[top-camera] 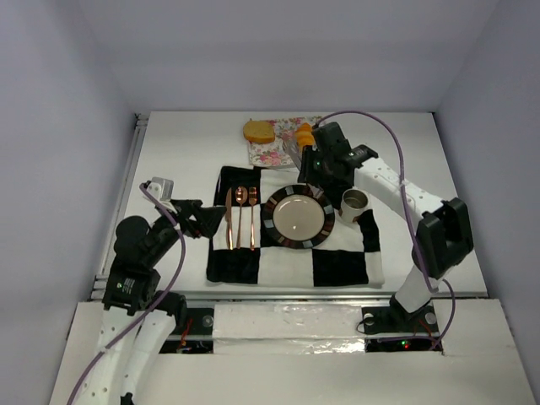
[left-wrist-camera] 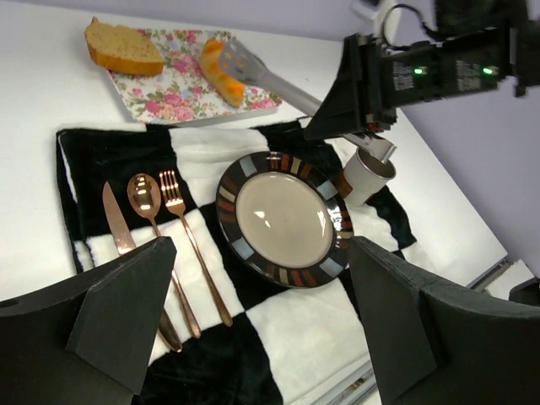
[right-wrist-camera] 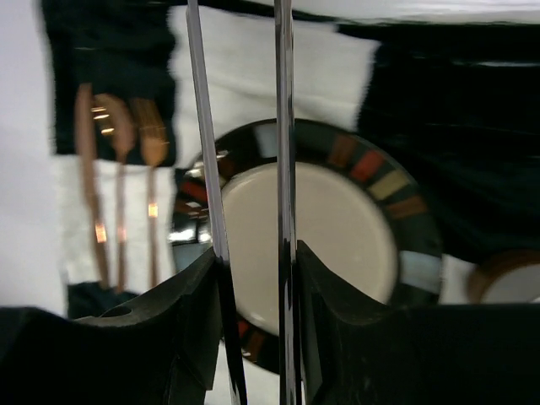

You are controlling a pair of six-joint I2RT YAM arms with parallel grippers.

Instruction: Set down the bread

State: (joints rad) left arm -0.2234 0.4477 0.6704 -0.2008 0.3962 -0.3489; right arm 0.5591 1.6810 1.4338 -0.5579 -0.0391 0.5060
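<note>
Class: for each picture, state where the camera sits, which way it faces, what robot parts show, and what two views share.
Top external: above, behind the bases, looking down on the table; left arm, right arm show.
Left wrist: low, left, faces over plate toward bread; left gripper open.
Right wrist: above plate, looks down; right gripper shut on tongs.
Shared: plate, cutlery.

bread (top-camera: 259, 131): one slice
tray (top-camera: 272, 153): one, floral
tongs (left-wrist-camera: 253, 72): one pair
plate (top-camera: 297, 217): one
cup (top-camera: 354, 202): one
knife (top-camera: 228, 218): one
spoon (top-camera: 240, 211): one
fork (top-camera: 252, 218): one
mat (top-camera: 337, 266): one, checkered
</note>
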